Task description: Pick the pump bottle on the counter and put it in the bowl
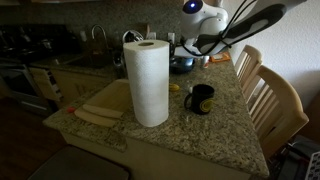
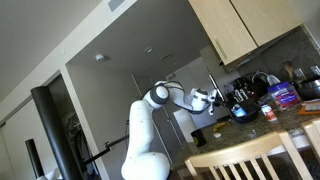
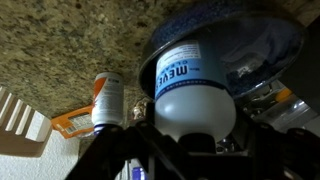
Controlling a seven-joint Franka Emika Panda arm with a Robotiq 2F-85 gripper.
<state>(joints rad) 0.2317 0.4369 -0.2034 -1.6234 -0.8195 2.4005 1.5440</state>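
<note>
In the wrist view the pump bottle (image 3: 188,85) fills the middle, with a white body and a blue printed label. It sits between my gripper's dark fingers (image 3: 190,128), which are shut on it. The bottle hangs over the dark bowl (image 3: 272,35), whose rim curves around behind it. In both exterior views my gripper (image 1: 194,45) (image 2: 211,100) hovers just above the bowl (image 1: 182,64) (image 2: 243,111) at the far end of the speckled granite counter (image 1: 228,128). The bottle can be made out in the second one.
A tall paper towel roll (image 1: 147,82) stands mid-counter beside a black mug (image 1: 200,98) and a wooden board (image 1: 101,106). An orange-and-white bottle (image 3: 107,98) stands on the counter near the bowl. Wooden chairs (image 1: 272,100) line the counter edge. A purple container (image 2: 283,95) sits beyond the bowl.
</note>
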